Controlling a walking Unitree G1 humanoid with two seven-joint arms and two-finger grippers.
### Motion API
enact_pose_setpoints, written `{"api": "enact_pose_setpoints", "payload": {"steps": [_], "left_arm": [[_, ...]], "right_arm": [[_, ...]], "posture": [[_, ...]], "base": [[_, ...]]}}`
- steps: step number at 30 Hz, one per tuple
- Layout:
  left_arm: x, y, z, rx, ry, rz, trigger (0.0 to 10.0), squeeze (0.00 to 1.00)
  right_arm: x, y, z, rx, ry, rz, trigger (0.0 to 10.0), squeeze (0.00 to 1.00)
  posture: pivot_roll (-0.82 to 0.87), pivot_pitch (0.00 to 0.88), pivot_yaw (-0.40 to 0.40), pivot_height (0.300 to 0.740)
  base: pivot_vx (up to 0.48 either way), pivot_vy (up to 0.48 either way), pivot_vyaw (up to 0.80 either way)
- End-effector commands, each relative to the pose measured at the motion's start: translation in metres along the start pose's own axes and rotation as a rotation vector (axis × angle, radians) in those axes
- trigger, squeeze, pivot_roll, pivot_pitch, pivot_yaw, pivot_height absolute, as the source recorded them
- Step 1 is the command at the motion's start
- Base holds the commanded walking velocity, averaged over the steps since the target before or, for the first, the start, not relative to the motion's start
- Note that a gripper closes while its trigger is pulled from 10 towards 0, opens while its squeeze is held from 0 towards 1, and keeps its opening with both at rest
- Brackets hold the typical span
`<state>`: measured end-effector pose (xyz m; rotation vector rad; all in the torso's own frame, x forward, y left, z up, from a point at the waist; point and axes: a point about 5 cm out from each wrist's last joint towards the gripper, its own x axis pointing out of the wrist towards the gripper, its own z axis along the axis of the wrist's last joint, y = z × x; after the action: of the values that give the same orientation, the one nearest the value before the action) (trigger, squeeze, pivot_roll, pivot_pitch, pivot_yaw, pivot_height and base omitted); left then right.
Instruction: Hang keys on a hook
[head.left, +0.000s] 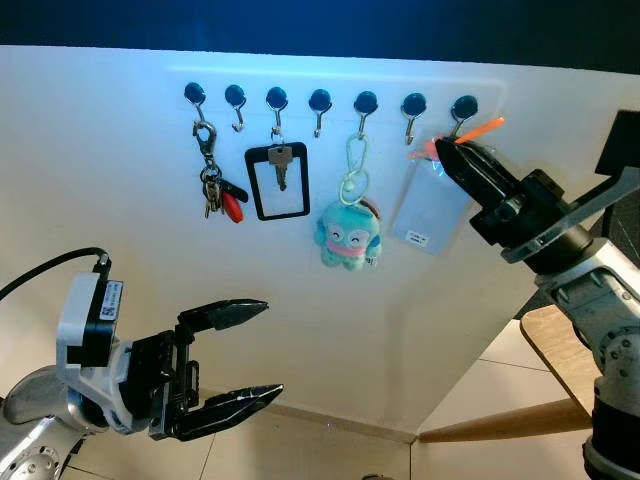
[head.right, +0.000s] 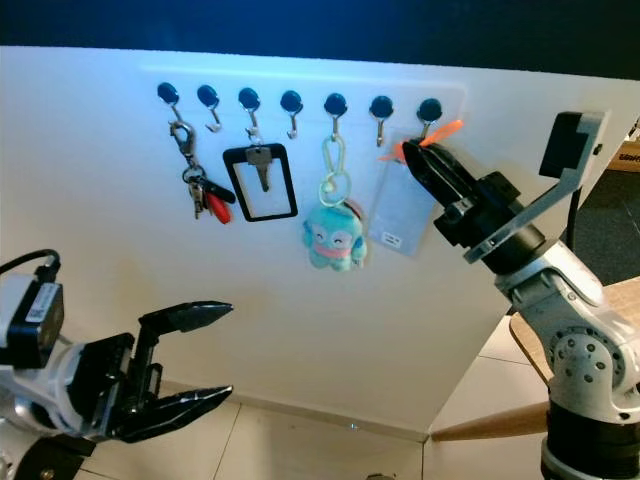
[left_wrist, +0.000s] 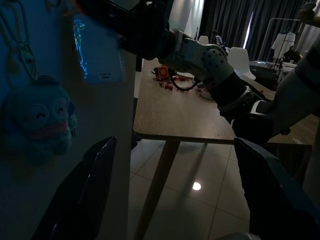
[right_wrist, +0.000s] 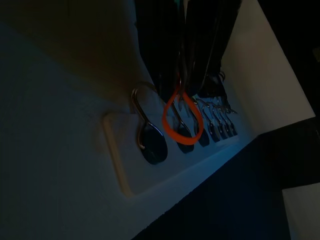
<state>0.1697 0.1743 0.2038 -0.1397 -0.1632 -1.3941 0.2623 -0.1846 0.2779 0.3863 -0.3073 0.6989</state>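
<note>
The orange loop (right_wrist: 182, 120) of the card holder (head.left: 432, 205) is held pinched in the right tool (head.left: 455, 152) at the hooks (head.left: 410, 105) of the wall rack, not yet released, while the left tool (head.left: 245, 355) is kept wide open and empty below.

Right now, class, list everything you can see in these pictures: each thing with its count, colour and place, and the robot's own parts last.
Hooks: seven, silver with dark round bases, in a row on the white wall.
Key bunch: one, metal with a red tag, on the first hook from the robot's left.
Black frame holder with key: one, on the third hook.
Plush toy: one, teal, on the fifth hook by a pale clip.
Clear card sleeve: one, translucent, with an orange loop at the seventh hook.
Wooden table: one, right of the wall.
Left gripper: open, low, apart from the wall.
Right gripper: shut on the orange loop.
</note>
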Motion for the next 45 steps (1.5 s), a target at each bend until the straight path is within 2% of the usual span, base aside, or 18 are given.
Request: {"api": "enact_pose_setpoints", "payload": {"steps": [1,15,24,31,39,45], "left_arm": [[0.000,-0.001,0.001,0.006,0.038,-0.024,10.0,0.00],[0.001,-0.001,0.001,0.007,0.038,-0.032,10.0,0.00],[0.001,-0.002,0.001,0.007,0.039,-0.032,10.0,0.00],[0.001,-0.002,0.001,0.008,0.041,-0.032,10.0,0.00],[0.001,-0.002,0.001,0.007,0.042,-0.034,10.0,0.00],[0.001,-0.002,0.002,0.009,0.044,-0.036,10.0,0.00]], "right_arm": [[-0.009,-0.017,-0.016,0.027,0.071,-0.130,10.0,0.00],[-0.018,-0.031,-0.027,0.043,0.078,-0.219,10.0,0.00],[-0.019,-0.029,-0.027,0.068,0.013,-0.178,10.0,0.00],[-0.020,-0.029,-0.030,0.069,0.015,-0.178,10.0,0.00],[-0.020,-0.028,-0.027,0.079,-0.025,-0.166,10.0,0.00],[-0.016,-0.026,-0.013,0.097,-0.100,-0.152,10.0,0.00]], "posture": [[-0.13,0.071,0.051,0.740],[-0.13,0.073,0.054,0.740],[-0.13,0.076,0.055,0.740],[-0.13,0.077,0.056,0.740],[-0.13,0.079,0.057,0.740],[-0.13,0.079,0.060,0.740]], "base": [[0.000,0.000,0.00],[0.000,0.000,0.00],[0.000,0.000,0.00],[0.000,0.000,0.00],[0.000,0.000,0.00],[0.000,0.000,0.00]]}}
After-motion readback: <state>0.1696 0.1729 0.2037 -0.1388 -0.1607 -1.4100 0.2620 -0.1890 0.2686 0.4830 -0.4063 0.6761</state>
